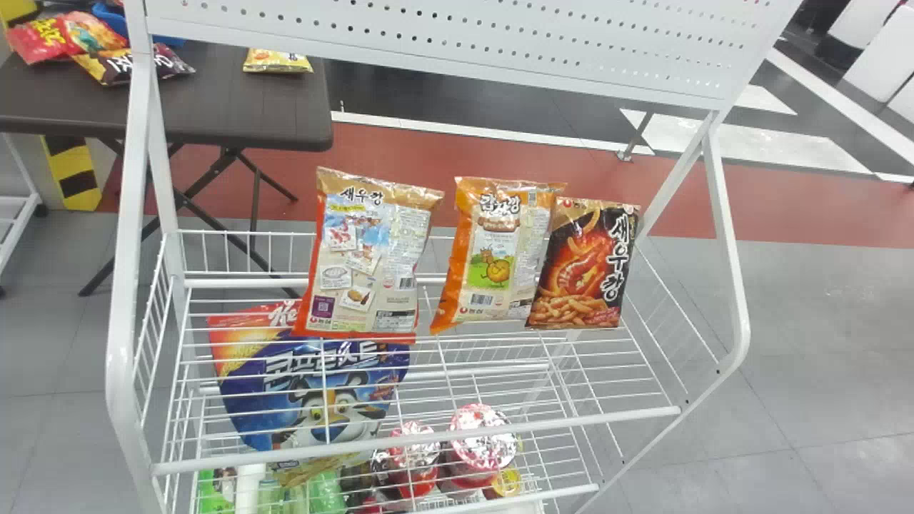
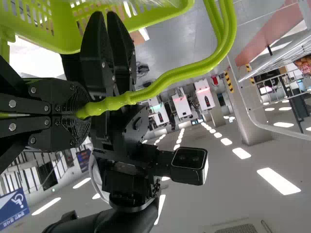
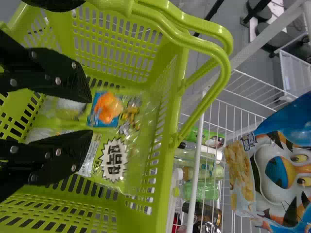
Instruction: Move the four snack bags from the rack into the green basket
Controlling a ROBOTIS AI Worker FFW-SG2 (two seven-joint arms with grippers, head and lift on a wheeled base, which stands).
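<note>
1. The left pincer (image 2: 85,109) is closed on the green handle (image 2: 194,70); the handle runs outward from between its fingers.
2. Near the left pincer are the black fingers of the right pincer (image 3: 90,114), seen from outside in the left wrist view. In its own view the right pincer stands open with nothing gripped, its two fingers well apart over the green basket (image 3: 170,170).
3. Down inside the basket, past the right pincer's fingertips, lies a yellow-green snack bag (image 3: 112,158) with a shiny clear surface around it. A blue and orange patch (image 3: 108,109) shows just beside it; I cannot tell whether it belongs to a separate bag.
4. Beyond the basket's rim from the right pincer comes the white wire rack (image 1: 428,446), with a blue cereal pouch (image 3: 279,165) and some bottles (image 3: 201,191).
5. On the rack's upper shelf, farther from the right pincer than the basket, three snack bags stand in a row: a red-and-beige one (image 1: 371,264) on the left, an orange one (image 1: 496,250) in the middle and a black one (image 1: 585,268) touching its right edge. The pouch sits below the red-and-beige bag.
6. Past the rack, farthest from either pincer, a dark table (image 1: 235,107) holds more packets (image 1: 107,46).
</note>
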